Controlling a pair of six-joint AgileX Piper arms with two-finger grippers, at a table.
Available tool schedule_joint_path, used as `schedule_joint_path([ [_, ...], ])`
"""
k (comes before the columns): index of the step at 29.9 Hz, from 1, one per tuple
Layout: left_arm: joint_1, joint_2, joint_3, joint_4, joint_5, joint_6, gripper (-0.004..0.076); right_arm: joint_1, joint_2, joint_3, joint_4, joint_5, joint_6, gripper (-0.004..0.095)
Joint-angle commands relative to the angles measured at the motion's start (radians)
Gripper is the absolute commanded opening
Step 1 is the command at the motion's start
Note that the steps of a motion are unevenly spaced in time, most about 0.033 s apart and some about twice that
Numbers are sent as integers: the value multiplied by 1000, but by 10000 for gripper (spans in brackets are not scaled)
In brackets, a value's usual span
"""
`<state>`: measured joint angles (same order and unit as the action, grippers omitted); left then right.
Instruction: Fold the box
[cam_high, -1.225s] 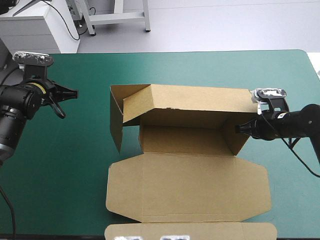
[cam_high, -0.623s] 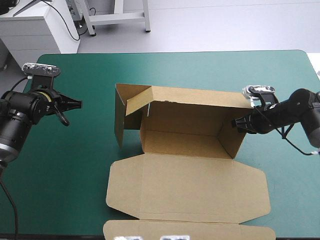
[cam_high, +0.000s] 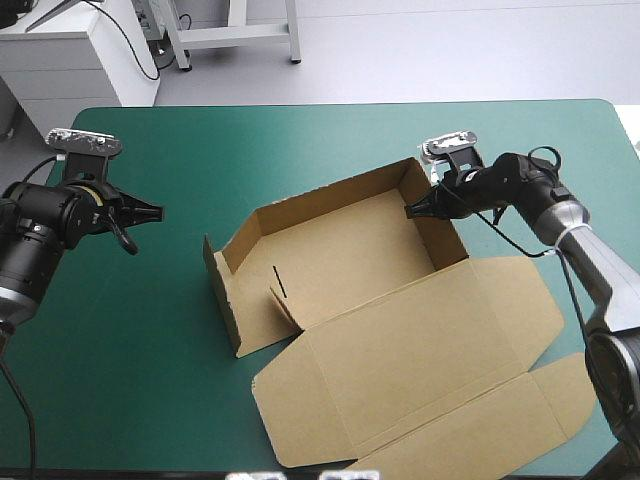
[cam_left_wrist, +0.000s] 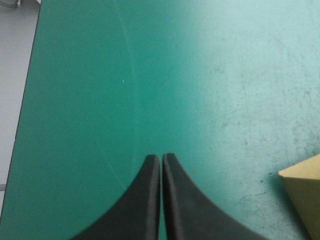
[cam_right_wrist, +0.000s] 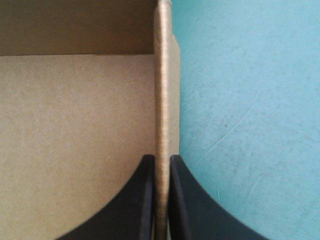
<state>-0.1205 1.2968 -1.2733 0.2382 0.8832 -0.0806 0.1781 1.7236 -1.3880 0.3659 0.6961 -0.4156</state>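
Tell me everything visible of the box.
The box is brown board, an open tray lying skewed on the teal-green cover. Its far and end walls stand, with a loose flap inside at the left end. The lid lies flat toward the near edge. The right gripper has its jaws shut on the right wall; nothing else touches it.

The left gripper (cam_high: 155, 211) hovered over the table (cam_high: 300, 140) near its left edge, fingers (cam_left_wrist: 145, 200) pressed together on nothing. The right arm (cam_high: 560, 215) reached in from the right edge, elbow bent, and the right gripper (cam_high: 410, 211) pinched a wall of the box (cam_high: 340, 265).
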Motion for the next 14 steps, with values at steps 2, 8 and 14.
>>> schedule_joint_path([
  [2, 2, -31, -27, 0, -37, -1, 0, 11, -9, -21, -9, -12, 57, 175],
  [8, 2, -29, -27, -50, -37, 5, 0, 11, 5, -21, -42, -14, 56, 363],
  [14, 2, -29, -27, -67, -30, 5, 0, 11, -23, -79, -58, 51, 56, 379],
])
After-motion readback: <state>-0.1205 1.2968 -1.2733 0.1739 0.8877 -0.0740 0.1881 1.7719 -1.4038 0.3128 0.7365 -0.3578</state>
